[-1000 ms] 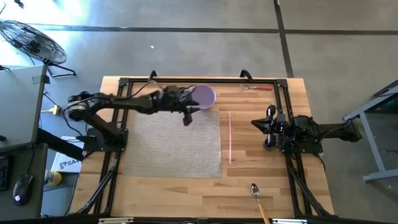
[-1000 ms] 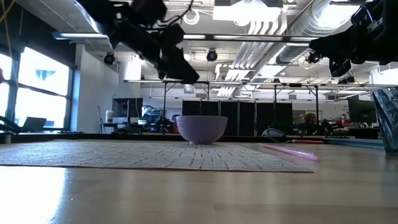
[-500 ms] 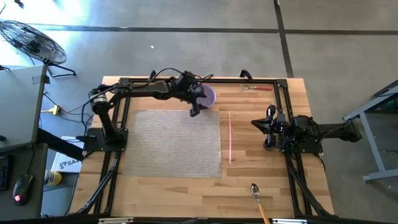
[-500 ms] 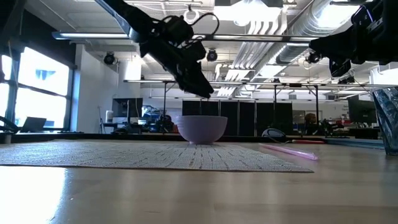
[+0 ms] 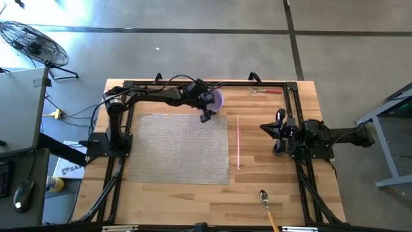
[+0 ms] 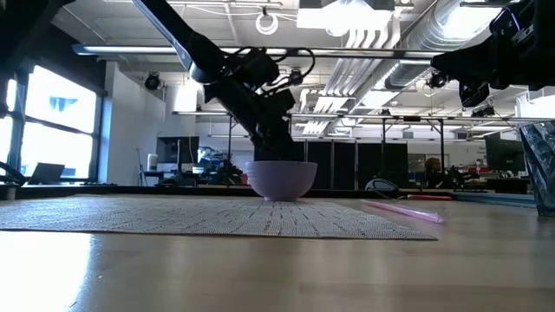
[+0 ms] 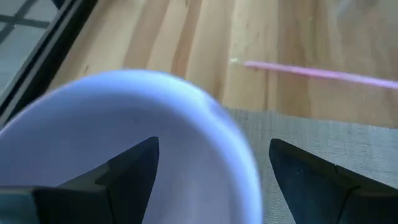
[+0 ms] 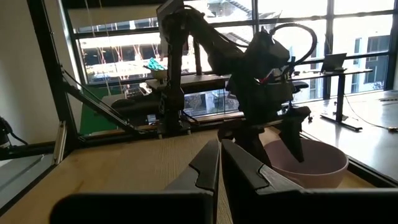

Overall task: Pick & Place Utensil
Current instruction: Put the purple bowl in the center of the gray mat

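Wood-plank table [image 5: 270,161] is covered by a woven mat [image 5: 180,148]; left gripper [image 5: 206,115] is spread empty over the round lilac bowl [image 5: 215,98].

One camera hangs above and looks straight down on the whole surface [image 5: 270,193]. A second sits at surface height, looking level across. Each wrist camera looks forward past its fingers. All four views share the purple bowl [image 5: 214,100].
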